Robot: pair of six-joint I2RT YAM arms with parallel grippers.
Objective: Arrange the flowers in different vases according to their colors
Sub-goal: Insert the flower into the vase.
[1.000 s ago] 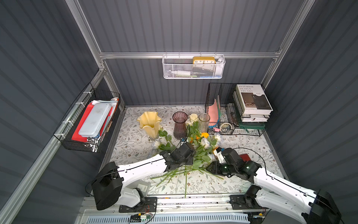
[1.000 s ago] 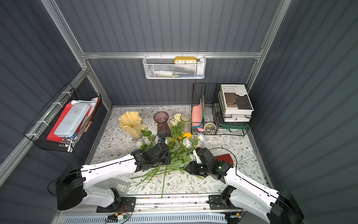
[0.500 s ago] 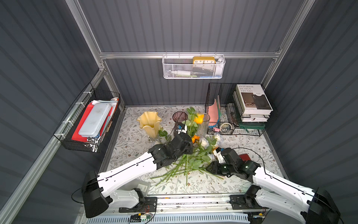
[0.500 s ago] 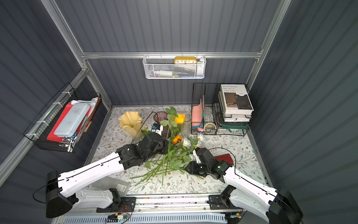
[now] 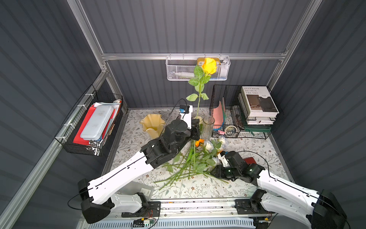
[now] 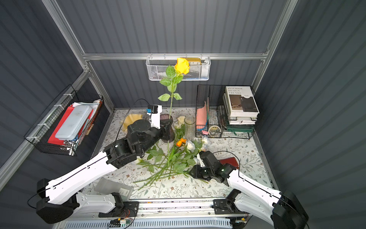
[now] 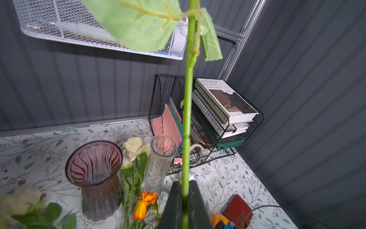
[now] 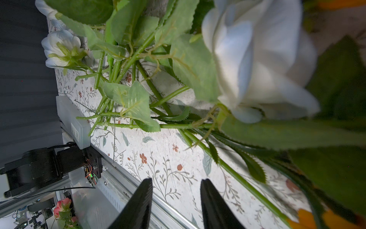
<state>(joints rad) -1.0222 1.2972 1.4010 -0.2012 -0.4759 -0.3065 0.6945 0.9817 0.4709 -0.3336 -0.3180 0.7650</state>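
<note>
In both top views the left gripper (image 5: pixel 196 127) is clenched low on the long green stem of a yellow-orange artificial rose (image 5: pixel 209 66). The rose stands upright at frame centre, its bloom in front of the white mesh wall basket (image 5: pixel 178 69). The low grip probably leaves the cut end hanging free over the heap of loose leafy flowers (image 5: pixel 200 167), ready to be steered into a vase mouth. The pale yellow ruffled-rim vase (image 5: pixel 152 124), left of centre, looks empty.

In the left wrist view the black jaws meet on the stem at bottom centre. The ribbed smoky purple glass vase (image 7: pixel 95 164) at lower left and the clear ribbed glass cylinder (image 7: pixel 161 158) beside it both look empty. A cream rose (image 7: pixel 133 145) shows between them.

In the right wrist view the right gripper (image 8: pixel 176 182) sits at bottom centre, fingers apart and holding nothing. It is low over the floral tablecloth (image 8: pixel 158 158), just short of the stems, and a white rose (image 8: pixel 257 59) fills the upper right. It seems parked there for the next pick.
</note>
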